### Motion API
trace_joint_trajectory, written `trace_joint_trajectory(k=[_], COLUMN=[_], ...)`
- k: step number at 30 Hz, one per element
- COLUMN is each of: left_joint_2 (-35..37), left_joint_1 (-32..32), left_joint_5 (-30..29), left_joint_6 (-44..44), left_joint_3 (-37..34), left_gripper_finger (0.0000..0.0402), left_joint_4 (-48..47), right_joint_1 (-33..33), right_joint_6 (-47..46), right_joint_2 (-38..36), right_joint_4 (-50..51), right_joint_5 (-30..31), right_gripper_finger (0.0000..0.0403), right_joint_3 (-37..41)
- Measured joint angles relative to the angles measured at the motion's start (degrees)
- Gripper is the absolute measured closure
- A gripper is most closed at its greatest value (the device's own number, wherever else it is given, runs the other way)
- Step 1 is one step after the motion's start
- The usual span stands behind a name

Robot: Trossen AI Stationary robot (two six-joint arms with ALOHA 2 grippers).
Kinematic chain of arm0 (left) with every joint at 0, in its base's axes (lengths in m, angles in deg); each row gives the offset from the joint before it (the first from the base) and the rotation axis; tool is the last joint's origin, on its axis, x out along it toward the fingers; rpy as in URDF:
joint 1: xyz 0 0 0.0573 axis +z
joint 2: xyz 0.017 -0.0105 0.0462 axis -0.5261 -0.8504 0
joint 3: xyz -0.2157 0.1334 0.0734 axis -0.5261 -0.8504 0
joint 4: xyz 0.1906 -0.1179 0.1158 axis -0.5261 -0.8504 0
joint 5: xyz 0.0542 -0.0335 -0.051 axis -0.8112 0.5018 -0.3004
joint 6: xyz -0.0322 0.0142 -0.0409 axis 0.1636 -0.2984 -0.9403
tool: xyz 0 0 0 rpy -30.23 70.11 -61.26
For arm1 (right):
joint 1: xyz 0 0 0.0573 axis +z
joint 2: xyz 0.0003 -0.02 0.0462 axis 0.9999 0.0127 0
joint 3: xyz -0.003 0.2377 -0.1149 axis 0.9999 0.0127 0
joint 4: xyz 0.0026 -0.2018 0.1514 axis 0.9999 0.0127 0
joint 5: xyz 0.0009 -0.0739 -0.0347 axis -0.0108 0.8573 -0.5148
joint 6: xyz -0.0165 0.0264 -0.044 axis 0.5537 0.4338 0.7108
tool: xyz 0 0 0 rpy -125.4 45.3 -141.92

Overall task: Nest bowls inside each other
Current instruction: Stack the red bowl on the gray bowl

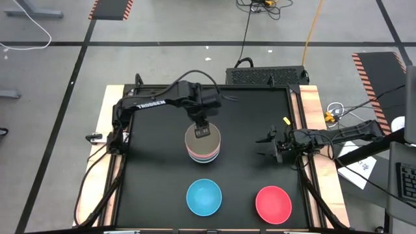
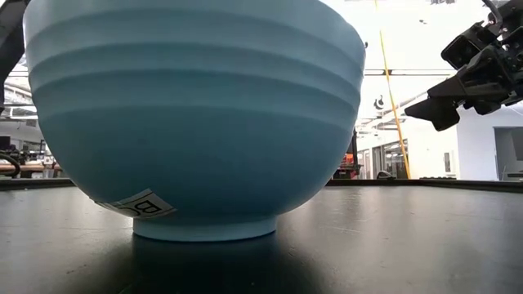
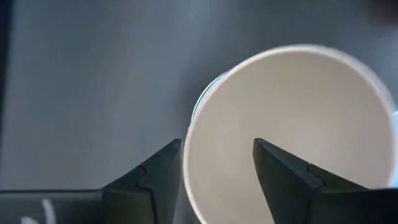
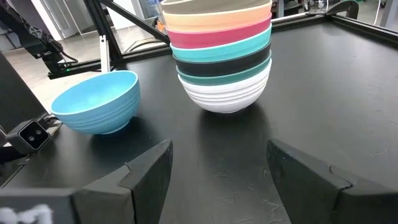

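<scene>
A stack of several nested bowls [image 1: 203,146] stands mid-table on its white bottom bowl [image 4: 227,93], with the olive-brown bowl [image 1: 203,136] on top. My left gripper [image 1: 201,132] hangs over the stack, open, one finger on each side of the top bowl's rim [image 3: 186,155]. The light blue bowl [image 1: 204,197] and the red bowl [image 1: 273,204] sit apart near the table's near edge. My right gripper [image 1: 268,148] waits open to the right of the stack, above the table. My left gripper [image 3: 216,142] comes from above, pointing down, with one finger [image 3: 283,171] inside the olive-brown top bowl [image 3: 298,112] and the other finger [image 3: 158,177] outside its rim. I cannot tell whether either finger touches the rim.
The black table top has black side rails [image 1: 312,110]. The light blue bowl [image 2: 196,106] fills the low view, upright on its foot. In the right wrist view my right gripper [image 4: 219,146] faces the stack [image 4: 224,56] and the light blue bowl [image 4: 96,102] across bare table.
</scene>
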Motion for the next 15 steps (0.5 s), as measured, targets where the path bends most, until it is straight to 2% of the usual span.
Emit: trace_joint_trajectory(k=[6, 10, 15], left_joint_2=[0.0, 1.9, 13.0], left_joint_1=[-0.7, -0.7, -1.3], left_joint_5=[-2.6, -6.8, -8.1], left_joint_6=[0.3, 1.2, 0.1], left_joint_3=[3.1, 3.3, -2.3], left_gripper_finger=[0.0193, 0.0193, 0.0193], left_joint_4=[-1.4, -7.1, -0.9], right_joint_1=[0.0, 0.0, 0.0], right_joint_6=[0.0, 0.0, 0.2], right_joint_2=[0.0, 0.0, 0.2], right_joint_4=[0.0, 0.4, 0.9], right_joint_5=[0.0, 0.0, -1.9], right_gripper_finger=[0.0150, 0.0150, 0.0150], right_joint_3=[0.0, 0.0, 0.0])
